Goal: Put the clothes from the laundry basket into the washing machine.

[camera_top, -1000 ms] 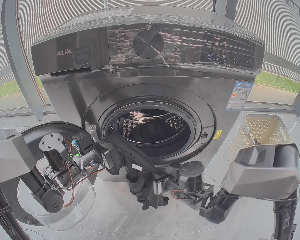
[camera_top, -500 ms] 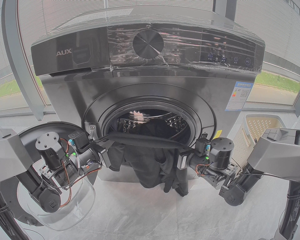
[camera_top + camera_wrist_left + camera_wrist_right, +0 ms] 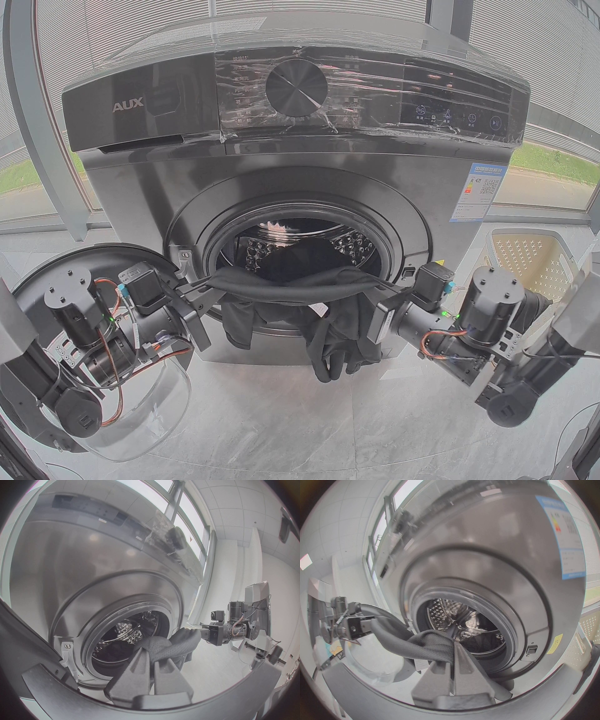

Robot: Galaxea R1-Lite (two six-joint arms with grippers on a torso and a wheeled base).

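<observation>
Washing machine (image 3: 300, 169): front loader, standing on the floor (image 3: 281, 425). Its round door (image 3: 125, 400) is swung fully open to the robot's left, leaving the drum opening (image 3: 300, 250) exposed.

Dark garment (image 3: 294, 290): held off the floor between both arms. Its upper edge is pulled into a band running across the lower part of the drum opening, just in front of the rim. The rest hangs in folds against the machine's lower front, with the lowest ends clear of the floor (no contact seen in the head view).

Left gripper (image 3: 203, 290): at the left edge of the drum opening, beside the door hinge. Its fingers are closed together on the left end of the garment, and the left wrist view shows fabric bunched between the two tips.

Right gripper (image 3: 381, 294): at the right edge of the opening, near the door latch. Its fingers are likewise clamped on the garment's right end, and the right wrist view shows cloth pinched at the tips and trailing toward the other arm.

Drum interior: a dark cloth (image 3: 300, 253) lies inside, toward the back.

Laundry basket (image 3: 531, 256): pale and perforated, on the floor to the right of the machine, behind the right arm. Its contents cannot be made out.
</observation>
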